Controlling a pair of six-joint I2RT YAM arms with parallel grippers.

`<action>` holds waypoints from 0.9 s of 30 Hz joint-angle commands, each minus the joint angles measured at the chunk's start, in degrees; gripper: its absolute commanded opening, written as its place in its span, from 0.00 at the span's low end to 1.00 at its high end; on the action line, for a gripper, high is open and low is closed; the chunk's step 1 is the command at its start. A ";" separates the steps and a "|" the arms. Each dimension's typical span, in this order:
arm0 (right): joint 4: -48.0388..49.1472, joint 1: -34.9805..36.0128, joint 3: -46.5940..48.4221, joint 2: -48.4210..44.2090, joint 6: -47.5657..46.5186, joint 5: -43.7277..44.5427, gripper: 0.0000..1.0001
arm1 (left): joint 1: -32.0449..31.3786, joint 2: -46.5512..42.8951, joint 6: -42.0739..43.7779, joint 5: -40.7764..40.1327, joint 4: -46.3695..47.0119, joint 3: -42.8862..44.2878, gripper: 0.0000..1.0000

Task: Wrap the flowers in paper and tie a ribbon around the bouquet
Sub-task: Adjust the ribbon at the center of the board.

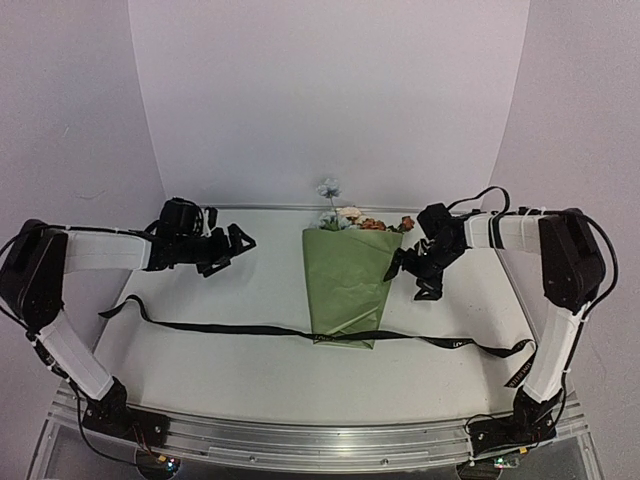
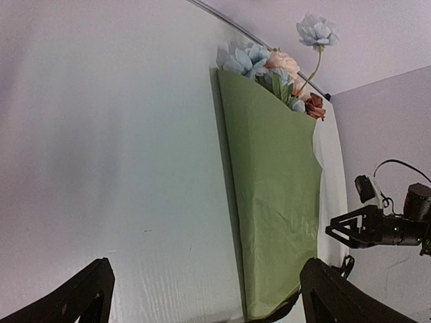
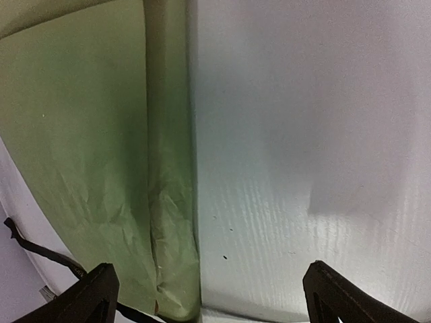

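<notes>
Bouquet (image 1: pixel 345 285) in the middle, ribbon (image 1: pixel 230 328) crossing its near end, left gripper (image 1: pixel 243 243) spread wide and empty, right gripper (image 1: pixel 410 280) likewise, just right of it.

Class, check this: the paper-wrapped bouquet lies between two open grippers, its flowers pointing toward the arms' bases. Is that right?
No. The top external view shows the bouquet between the open left gripper and right gripper, but its flowers point away from the bases.

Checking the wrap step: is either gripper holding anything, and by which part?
Nothing is held: the left gripper and right gripper both stand open, flanking the bouquet.
</notes>
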 commanded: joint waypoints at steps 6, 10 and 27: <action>9.75 3.18 0.16 5.11 6.67 -2.48 0.92 | -5.07 15.89 -6.38 10.81 12.89 9.31 0.91; 12.95 4.13 -2.24 5.87 8.73 -3.11 0.89 | -7.11 21.01 -7.36 12.02 12.74 12.72 0.85; 19.07 7.28 -15.17 -4.31 11.01 -0.35 0.97 | -17.92 16.32 -1.84 13.43 5.32 5.04 0.81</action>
